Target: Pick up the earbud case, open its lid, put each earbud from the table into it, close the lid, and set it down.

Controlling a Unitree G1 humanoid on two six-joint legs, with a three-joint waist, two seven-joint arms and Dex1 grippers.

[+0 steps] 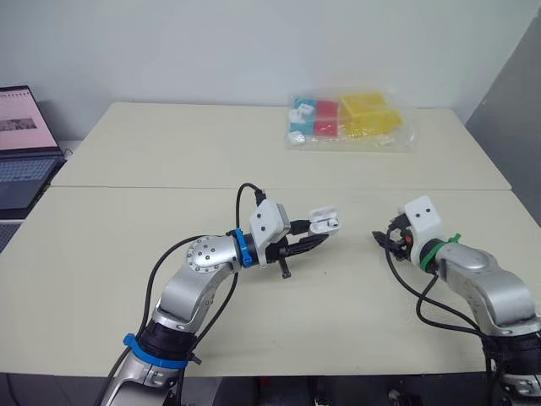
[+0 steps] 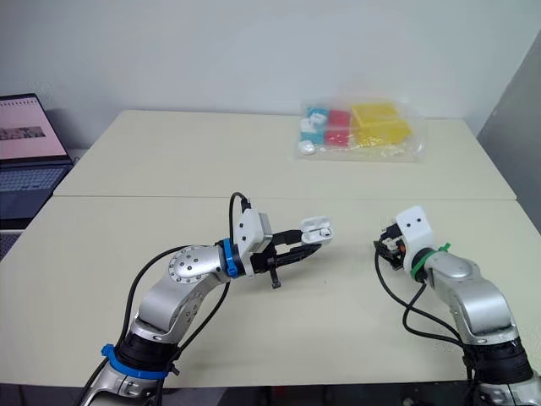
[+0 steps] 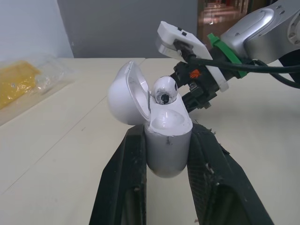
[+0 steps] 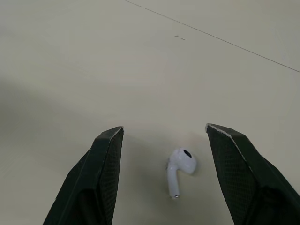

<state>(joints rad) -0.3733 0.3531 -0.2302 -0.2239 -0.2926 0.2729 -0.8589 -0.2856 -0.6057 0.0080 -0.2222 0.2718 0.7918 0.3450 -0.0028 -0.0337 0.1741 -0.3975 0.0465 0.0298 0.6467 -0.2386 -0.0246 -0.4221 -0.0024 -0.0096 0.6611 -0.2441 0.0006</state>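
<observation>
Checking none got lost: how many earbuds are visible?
2. One earbud sits in the earbud case held by the left gripper; the other earbud lies on the table between the right gripper's open fingers.

one earbud case (image 3: 167, 140), two earbuds (image 4: 180, 169), one laptop (image 1: 21, 144), one clear bag (image 1: 351, 123) of coloured blocks.

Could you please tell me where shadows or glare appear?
Right wrist view: a soft shadow crosses the table beside the open right gripper, and the earbud casts a faint one. Left wrist view: highlights gleam on the open earbud case and its seated earbud.
</observation>
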